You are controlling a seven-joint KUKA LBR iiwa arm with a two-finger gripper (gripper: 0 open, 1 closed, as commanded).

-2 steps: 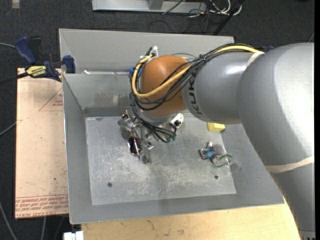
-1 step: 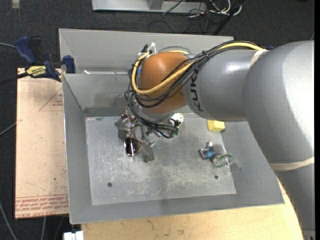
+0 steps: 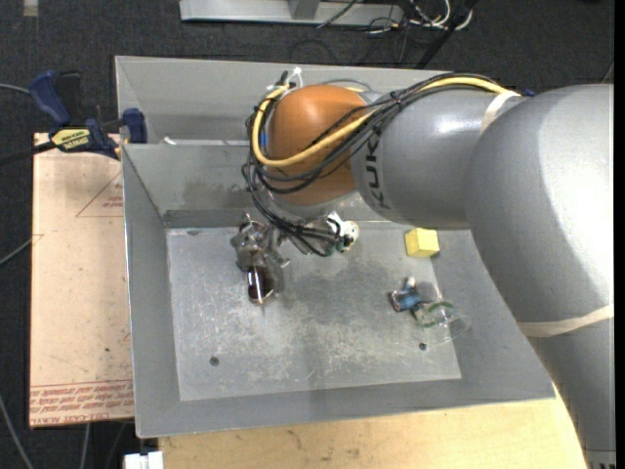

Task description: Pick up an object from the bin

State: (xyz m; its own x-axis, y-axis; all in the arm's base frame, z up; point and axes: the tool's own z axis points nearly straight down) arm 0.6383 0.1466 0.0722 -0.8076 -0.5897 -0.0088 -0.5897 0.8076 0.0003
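Gripper [image 3: 259, 283] low at bin [image 3: 312, 364] floor's left-middle, open or closed can't tell; arm [image 3: 439, 164] reads "KUKA"; yellow block [image 3: 422, 241] and small blue thing [image 3: 404, 297] well apart to its right.

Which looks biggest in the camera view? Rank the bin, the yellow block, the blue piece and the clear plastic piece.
1. Grey bin, by far.
2. Clear plastic piece.
3. Yellow block.
4. Blue piece.
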